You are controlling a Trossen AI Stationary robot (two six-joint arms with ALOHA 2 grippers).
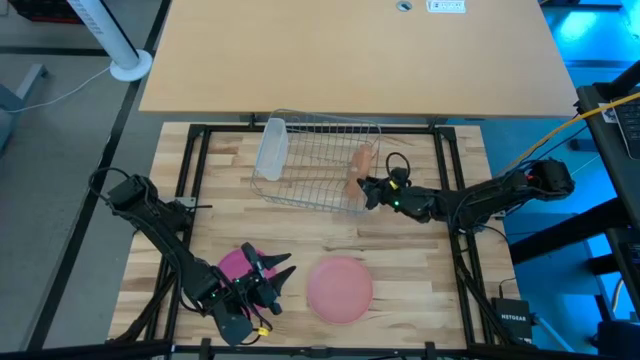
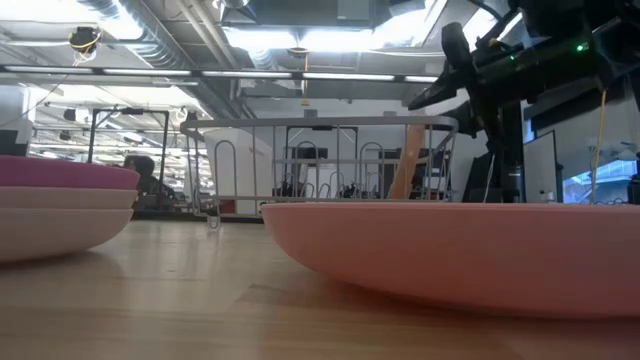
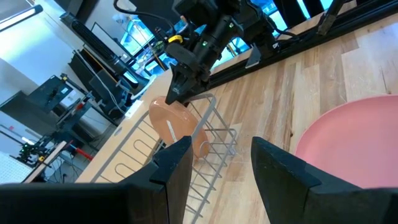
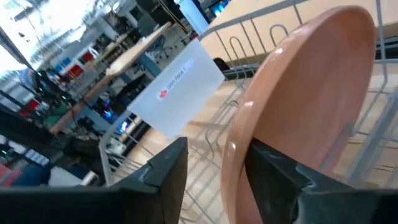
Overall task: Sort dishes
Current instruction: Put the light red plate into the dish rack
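Left gripper (image 1: pixel 277 277) hangs with fingers spread over the magenta plate (image 1: pixel 234 264) near the table's (image 1: pixel 400 250) front edge. Peach plate (image 1: pixel 339 288) lies just right. Tan plate (image 1: pixel 360 170) stands on edge in the rack (image 1: pixel 318 160); right gripper (image 1: pixel 364 190) beside its rim, fingers parted, rim between them.

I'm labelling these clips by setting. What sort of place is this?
Most likely a robotics lab or workshop, not a kitchen: the wire rack sits on a wooden workbench between two robot arms, with exposed ceiling ducts and cluttered equipment benches behind.
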